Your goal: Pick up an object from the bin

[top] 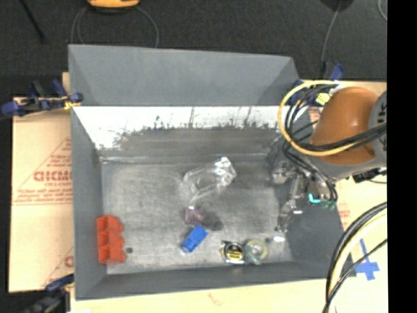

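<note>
Tool [285, 222] of yours hangs by the bin's [163, 126] right wall, nearest the greenish round piece [255, 251], perhaps your handiest pick; clenched or released, you cannot tell.

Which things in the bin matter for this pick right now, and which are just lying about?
In play: pincer, at the right side of the bin; nearest it, the greenish round piece and the yellow-black piece.
Lying about: blue piece, clear plastic piece, red block.
</note>
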